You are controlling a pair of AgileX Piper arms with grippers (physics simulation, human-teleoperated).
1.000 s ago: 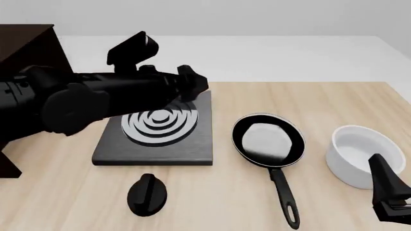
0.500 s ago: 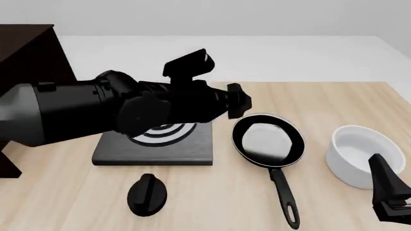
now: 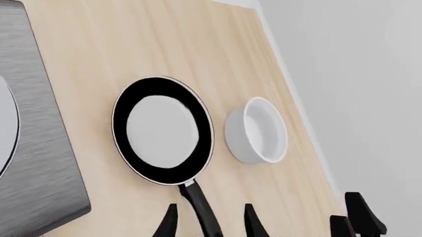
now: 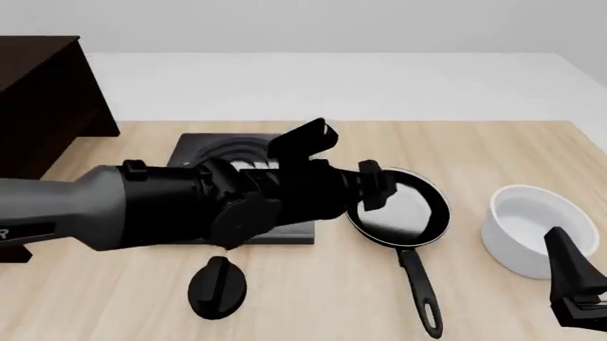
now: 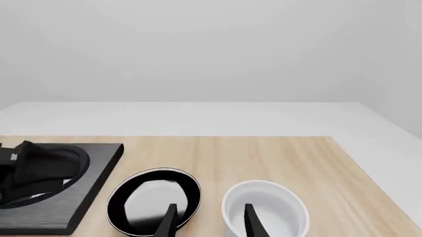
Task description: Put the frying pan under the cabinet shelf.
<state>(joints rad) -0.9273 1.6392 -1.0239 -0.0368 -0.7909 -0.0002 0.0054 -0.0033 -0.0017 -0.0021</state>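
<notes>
On pale wood table (image 4: 493,149): frying pan (image 4: 410,213), white bowl (image 4: 528,229).

Left arm (image 4: 190,206) lies across the stove plate (image 4: 195,153), blocking the path from the frying pan (image 4: 403,213) toward the cabinet shelf (image 4: 43,99) at the surface's left edge. Knob (image 4: 217,284) sits near the front edge. White bowl (image 4: 531,227) stands just beside the pan on the right. Bare surface (image 4: 313,291) between knob and pan handle (image 4: 420,291).

Black frying pan (image 4: 408,220) flat on table, handle twd camera, dark cabinet shelf (image 4: 43,99) far left
</notes>
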